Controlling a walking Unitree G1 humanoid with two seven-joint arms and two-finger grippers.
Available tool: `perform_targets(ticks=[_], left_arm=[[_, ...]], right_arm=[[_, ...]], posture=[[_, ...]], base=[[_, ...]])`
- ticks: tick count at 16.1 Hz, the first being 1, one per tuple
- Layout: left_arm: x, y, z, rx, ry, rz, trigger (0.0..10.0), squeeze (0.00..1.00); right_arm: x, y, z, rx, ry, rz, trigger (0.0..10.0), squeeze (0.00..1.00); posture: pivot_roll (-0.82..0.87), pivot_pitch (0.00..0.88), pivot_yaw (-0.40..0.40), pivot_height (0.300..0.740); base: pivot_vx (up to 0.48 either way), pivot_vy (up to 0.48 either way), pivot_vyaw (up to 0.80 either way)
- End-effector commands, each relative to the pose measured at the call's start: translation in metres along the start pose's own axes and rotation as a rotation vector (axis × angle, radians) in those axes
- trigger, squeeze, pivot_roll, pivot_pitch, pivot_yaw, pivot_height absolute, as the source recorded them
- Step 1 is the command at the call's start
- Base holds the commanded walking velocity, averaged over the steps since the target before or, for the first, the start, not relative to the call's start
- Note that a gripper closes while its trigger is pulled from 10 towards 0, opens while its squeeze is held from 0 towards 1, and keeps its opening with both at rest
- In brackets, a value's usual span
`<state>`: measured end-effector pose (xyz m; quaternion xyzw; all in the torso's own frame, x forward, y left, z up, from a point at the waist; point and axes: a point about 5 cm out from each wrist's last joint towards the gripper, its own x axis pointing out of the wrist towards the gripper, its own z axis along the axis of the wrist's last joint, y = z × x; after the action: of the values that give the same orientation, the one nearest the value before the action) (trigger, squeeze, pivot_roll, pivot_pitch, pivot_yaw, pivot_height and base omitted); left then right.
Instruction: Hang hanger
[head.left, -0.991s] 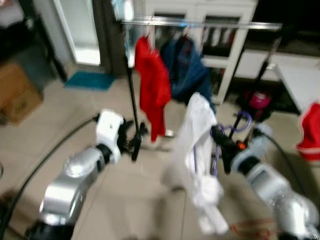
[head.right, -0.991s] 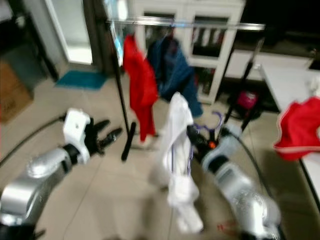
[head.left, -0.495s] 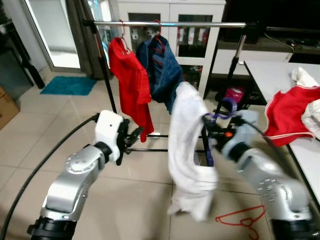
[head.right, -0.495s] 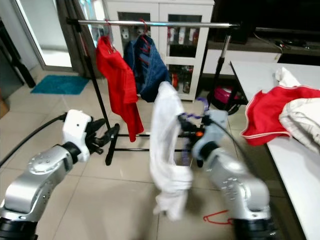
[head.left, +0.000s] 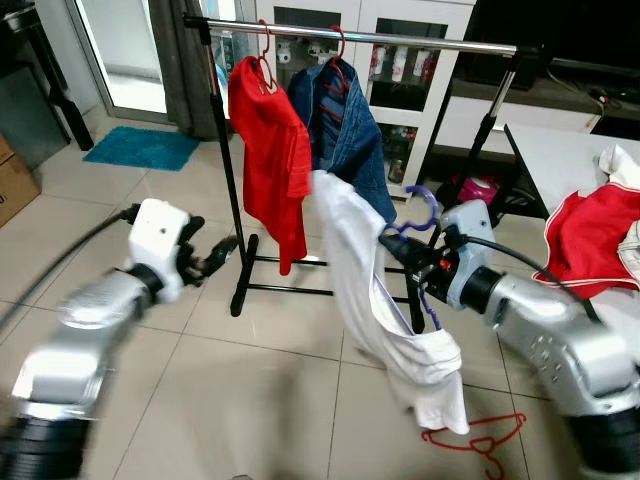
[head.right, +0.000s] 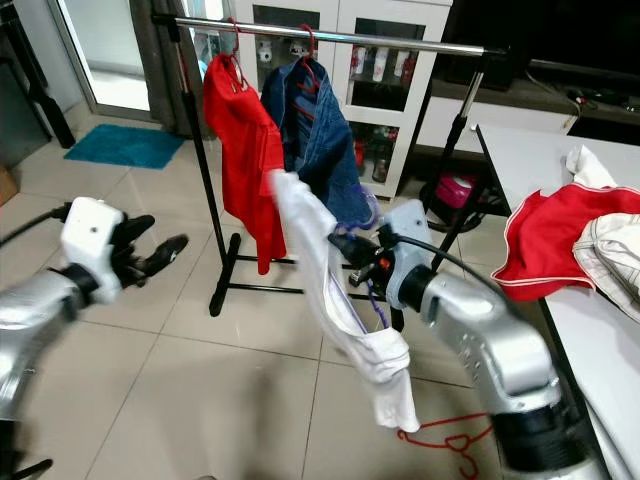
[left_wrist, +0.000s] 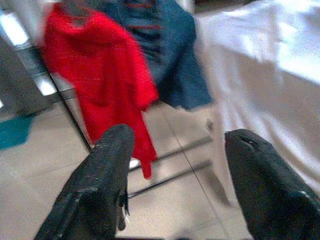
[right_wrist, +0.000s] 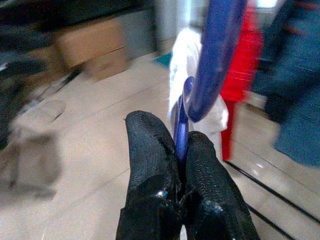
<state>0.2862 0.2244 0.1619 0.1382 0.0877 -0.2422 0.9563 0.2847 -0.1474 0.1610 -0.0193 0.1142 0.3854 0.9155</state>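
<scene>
A purple hanger (head.left: 422, 210) carries a white garment (head.left: 375, 310) that droops toward the floor. My right gripper (head.left: 398, 252) is shut on the hanger's neck (right_wrist: 181, 135), holding it in front of the clothes rail (head.left: 400, 38), below the bar. A red shirt (head.left: 270, 160) and a blue garment (head.left: 345, 135) hang on that rail. My left gripper (head.left: 222, 250) is open and empty, held out to the left of the rack's post (head.left: 230, 180). In the left wrist view its fingers (left_wrist: 107, 175) stand wide apart facing the red shirt (left_wrist: 100, 75).
A red hanger (head.left: 478, 440) lies on the tiled floor by my right arm. A white table (head.left: 560, 160) at the right holds red and white clothes (head.left: 590, 235). White cabinet (head.left: 400, 90) stands behind the rack. A blue mat (head.left: 140, 148) and a cardboard box (head.left: 12, 185) lie at the left.
The camera has steadied and shifted, so the rack sits closer. My right gripper has carried the hanger and white garment nearer to the rail. My left arm has stayed about where it was.
</scene>
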Motion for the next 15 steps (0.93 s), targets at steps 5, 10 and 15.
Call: perform_targets(ticks=[5, 10, 15], left_arm=[[-0.012, 0.025, 0.006, 0.165, 0.031, -0.207, 10.0, 0.0], [-0.012, 0.024, 0.011, 0.181, 0.016, -0.392, 10.0, 0.0], [-0.011, 0.035, 0.0, 0.186, 0.074, -0.395, 10.0, 0.0]], right_arm=[[0.0, 0.002, 0.021, -0.147, 0.017, 0.292, 10.0, 0.0], [-0.009, 0.007, 0.026, -0.116, 0.027, 0.465, 10.0, 0.0], [-0.016, 0.011, 0.031, -0.088, 0.008, 0.541, 10.0, 0.0]], posture=[[-0.07, 0.0, -0.061, 0.74], [-0.09, 0.0, -0.034, 0.74], [-0.1, 0.0, -0.022, 0.74]], base=[[0.0, 0.0, 0.0], [0.0, 0.0, 0.0], [0.0, 0.0, 0.0]])
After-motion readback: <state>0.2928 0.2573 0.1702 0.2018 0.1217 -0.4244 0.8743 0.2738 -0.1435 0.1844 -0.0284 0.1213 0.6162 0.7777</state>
